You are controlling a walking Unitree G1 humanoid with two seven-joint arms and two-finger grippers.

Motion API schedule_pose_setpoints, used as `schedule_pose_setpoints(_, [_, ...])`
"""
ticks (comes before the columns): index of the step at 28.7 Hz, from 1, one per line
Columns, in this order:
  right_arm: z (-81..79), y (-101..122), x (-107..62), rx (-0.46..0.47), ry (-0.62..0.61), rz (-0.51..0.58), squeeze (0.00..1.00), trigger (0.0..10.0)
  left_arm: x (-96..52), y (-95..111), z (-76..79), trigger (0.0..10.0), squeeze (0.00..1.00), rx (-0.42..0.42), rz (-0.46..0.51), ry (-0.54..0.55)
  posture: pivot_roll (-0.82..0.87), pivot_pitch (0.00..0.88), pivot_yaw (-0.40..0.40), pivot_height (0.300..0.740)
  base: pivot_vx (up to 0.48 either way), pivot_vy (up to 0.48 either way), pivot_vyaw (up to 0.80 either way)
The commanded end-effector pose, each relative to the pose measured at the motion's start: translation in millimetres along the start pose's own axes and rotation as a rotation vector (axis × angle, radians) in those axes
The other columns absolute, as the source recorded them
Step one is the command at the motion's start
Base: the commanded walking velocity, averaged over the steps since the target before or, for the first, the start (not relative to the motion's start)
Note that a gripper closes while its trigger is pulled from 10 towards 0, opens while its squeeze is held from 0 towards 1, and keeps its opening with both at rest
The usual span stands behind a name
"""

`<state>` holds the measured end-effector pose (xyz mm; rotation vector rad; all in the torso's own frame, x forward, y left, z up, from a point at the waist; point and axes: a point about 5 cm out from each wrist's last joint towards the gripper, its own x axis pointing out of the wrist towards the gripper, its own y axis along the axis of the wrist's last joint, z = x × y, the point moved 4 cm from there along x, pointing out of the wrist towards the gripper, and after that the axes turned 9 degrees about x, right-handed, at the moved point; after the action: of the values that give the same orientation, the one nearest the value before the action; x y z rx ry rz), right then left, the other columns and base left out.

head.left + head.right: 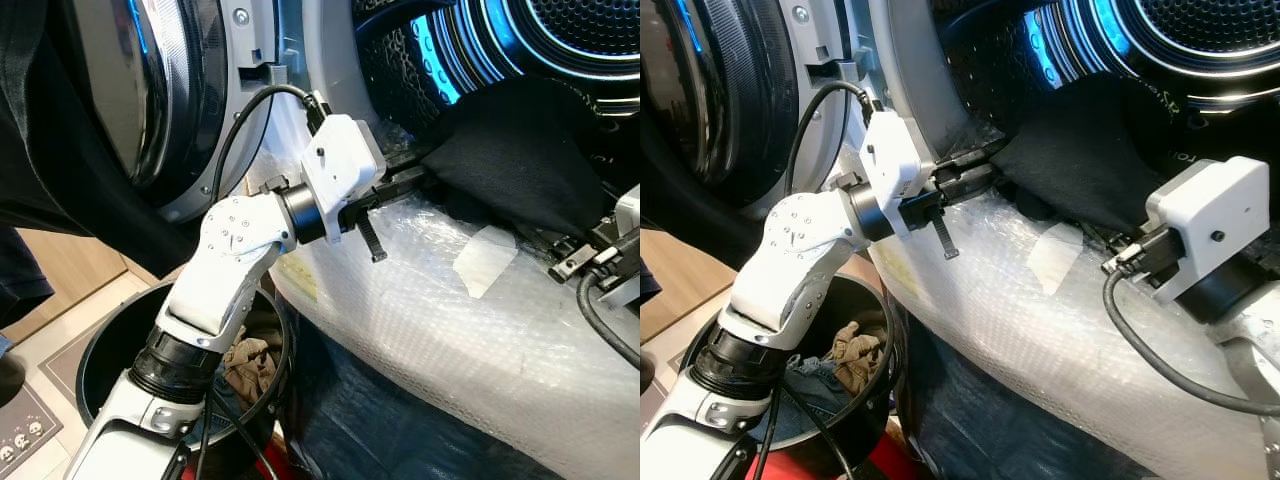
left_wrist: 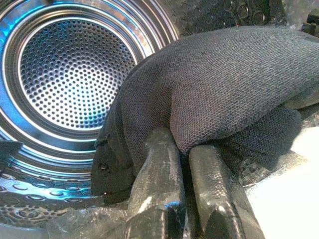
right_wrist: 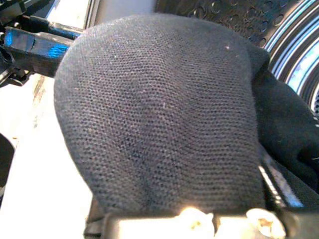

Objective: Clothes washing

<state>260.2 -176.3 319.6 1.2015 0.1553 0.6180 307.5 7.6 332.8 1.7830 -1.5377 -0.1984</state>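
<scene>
A black knit garment [image 1: 520, 150] lies heaped in the mouth of the washing machine drum [image 2: 75, 74], spilling over the front rim. My left gripper [image 2: 182, 147] reaches in from the left, and its two black fingers [image 2: 159, 169] are pressed together on a fold at the garment's edge. My right gripper [image 1: 575, 258] comes in from the right at the garment's other edge. In the right wrist view the garment [image 3: 159, 114] drapes right over that gripper.
Bubble wrap [image 1: 430, 320] covers the drum's front rim and the machine's front. The round door [image 1: 150, 90] stands open at the left. A black basket [image 1: 100, 350] with crumpled clothes [image 1: 845, 350] sits on the floor below my left arm. Dark cloth hangs at the far left.
</scene>
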Motion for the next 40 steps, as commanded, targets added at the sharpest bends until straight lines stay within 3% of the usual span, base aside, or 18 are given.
schedule_pose_setpoints(1, [5.4,7,-4.9,-0.036,-0.017,0.016,0.0,9.4,1.6,7,-5.3,0.0,0.0,0.025,0.009,0.007,-0.08,0.092,0.006,0.74,0.0,0.0,0.0])
schedule_pose_setpoints(3, [6.1,8,-5.4,-0.044,-0.018,0.017,0.0,10.0,1.7,7,-5.2,0.0,0.0,0.026,0.009,0.006,-0.08,0.091,0.006,0.74,0.0,0.0,0.0])
schedule_pose_setpoints(7, [7.2,8,-7.3,-0.045,-0.017,0.016,0.0,10.0,1.6,8,-5.3,0.0,0.0,0.027,0.009,0.005,-0.08,0.091,0.008,0.74,0.0,0.0,0.0])
schedule_pose_setpoints(8, [7.2,8,-7.6,-0.044,-0.017,0.016,0.06,10.0,1.6,8,-5.3,0.0,0.0,0.027,0.01,0.006,-0.08,0.091,0.006,0.74,0.0,0.0,0.0])
schedule_pose_setpoints(9, [7.3,9,-8.3,-0.037,-0.013,0.019,1.0,10.0,1.7,8,-5.0,0.0,0.0,0.027,0.011,0.005,-0.08,0.091,0.006,0.74,0.0,0.0,0.0])
schedule_pose_setpoints(23, [3.4,9,-16.0,-0.053,0.03,0.01,1.0,10.0,2.4,9,-4.2,0.0,0.0,0.025,0.013,0.0,-0.08,0.092,0.006,0.74,0.0,0.0,0.0])
schedule_pose_setpoints(40, [17.2,5,-20.7,-0.073,-0.037,-0.012,1.0,10.0,2.4,7,-4.5,0.0,0.0,0.028,0.007,-0.003,-0.08,0.091,0.008,0.74,0.0,0.0,0.0])
